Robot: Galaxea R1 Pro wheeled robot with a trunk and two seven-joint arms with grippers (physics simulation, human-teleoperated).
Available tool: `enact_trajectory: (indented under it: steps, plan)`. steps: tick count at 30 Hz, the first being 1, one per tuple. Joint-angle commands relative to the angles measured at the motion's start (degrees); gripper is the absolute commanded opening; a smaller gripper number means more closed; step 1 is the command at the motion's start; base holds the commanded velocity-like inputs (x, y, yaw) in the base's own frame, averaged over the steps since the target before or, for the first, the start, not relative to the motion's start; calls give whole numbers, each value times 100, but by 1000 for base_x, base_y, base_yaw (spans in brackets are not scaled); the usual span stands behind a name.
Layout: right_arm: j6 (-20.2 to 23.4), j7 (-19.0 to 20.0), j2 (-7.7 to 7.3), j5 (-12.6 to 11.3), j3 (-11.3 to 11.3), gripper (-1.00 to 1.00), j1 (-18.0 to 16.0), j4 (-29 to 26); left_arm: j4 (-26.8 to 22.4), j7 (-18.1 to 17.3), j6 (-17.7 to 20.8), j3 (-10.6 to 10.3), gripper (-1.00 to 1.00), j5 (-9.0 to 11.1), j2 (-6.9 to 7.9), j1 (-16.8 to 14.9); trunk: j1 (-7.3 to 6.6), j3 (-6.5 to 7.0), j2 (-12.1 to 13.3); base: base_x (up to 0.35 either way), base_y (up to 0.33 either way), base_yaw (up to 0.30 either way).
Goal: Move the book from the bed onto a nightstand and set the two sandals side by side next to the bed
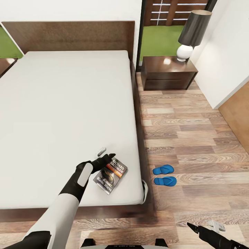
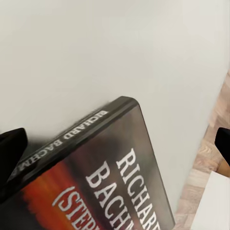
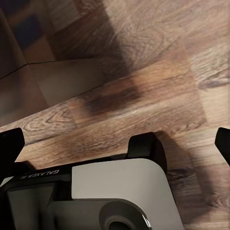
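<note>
The large low bed (image 1: 69,114), with a dark-brown wood frame and a plain light-grey mattress, is taken as the landmark. The small thin paperback book (image 1: 111,175), dark-covered with white "RICHARD BACHMAN" lettering and an orange band, is seen lying flat on the mattress near the foot corner of the bed on the window side. The left hand (image 1: 106,155) is held over the mattress just beside the book, on the side towards the headboard; its two fingers are spread apart and nothing is gripped between them. In the left wrist view the book (image 2: 100,177) is seen close below the hand, with a dark fingertip (image 2: 10,148) at its spine edge; whether it touches cannot be told.

The two small bright-blue flip-flop sandals (image 1: 164,175) lie side by side on the light-brown wood-plank floor (image 1: 193,138), near the same side of the bed. The low dark reddish-brown nightstand (image 1: 168,73) stands beside the headboard, with a white-based, dark-shaded lamp (image 1: 191,34) on its glossy top.

The right hand (image 1: 204,228) hangs over the floor beyond the foot of the bed, its fingers apart and empty.
</note>
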Motion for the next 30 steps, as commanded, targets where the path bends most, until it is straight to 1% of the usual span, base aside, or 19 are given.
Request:
enact_trajectory:
  steps: [1,4,7,30]
  plan:
    - [34,46,5,52,-40,100,-5,-8,1,-40,51,32,100,13,-8,-1,0,-4,-2,0,-3,0]
    - [34,46,5,52,-41,100,-5,-8,7,-205,51,38,100,11,-8,-1,0,-4,-2,-14,-1,0]
    - [34,46,5,52,-40,100,-5,-8,15,-368,45,41,100,10,-4,6,0,-4,-2,-156,0,0]
    - [34,46,5,52,-43,100,-5,-8,19,-407,42,41,100,10,1,8,0,-4,-2,-23,0,0]
